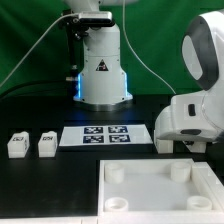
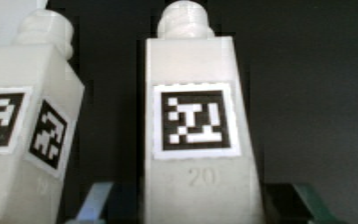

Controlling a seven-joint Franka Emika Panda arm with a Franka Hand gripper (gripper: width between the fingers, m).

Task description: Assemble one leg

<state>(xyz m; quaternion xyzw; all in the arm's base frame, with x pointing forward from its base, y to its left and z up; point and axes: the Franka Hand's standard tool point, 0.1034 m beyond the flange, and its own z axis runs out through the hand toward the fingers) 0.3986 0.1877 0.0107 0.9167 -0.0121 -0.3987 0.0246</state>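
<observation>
Leg: leg (image 2: 194, 110) is a white plastic block, lying flat, long & narrow, w/ a rounded peg at its far end.
Leg tag: black-and-white square tag (image 2: 195, 121) on the face toward the wrist cam; faint "20" embossed under it.
Leg location: lies on the black table (image 1: 40, 190), between the gripper fingers (image 2: 98, 203), close to the wrist cam.
Neighbour: second leg (image 2: 25, 120) of the same kind lies just beside it, flat, tags on two faces; a dark gap separates the two.
Other legs: two more, first spare leg (image 1: 15, 144) & second spare leg (image 1: 46, 144), lie at the exterior view's left, near each other, well apart from the arm.
Hidden: in the exterior view the arm (image 1: 195, 90) covers most of the leg & its neighbour; only a bit of each shows there.
Cut off: wrist view crops the leg's base & most of the second leg; the arm runs off the exterior view's right edge.
Hard to read: wrist pic is blurry; tag patterns can't be made out in the exterior view.
Arm pose: bent over, wrist end low above the table at the exterior view's right, next to the marker board (image 1: 105, 135) & behind the tray-like part (image 1: 160, 200).
Gripper: gripper (image 2: 190, 205) points at the leg's lower half; only the dark finger ends show.
Jaws: closed, one finger each side of the leg; clamped.
</observation>
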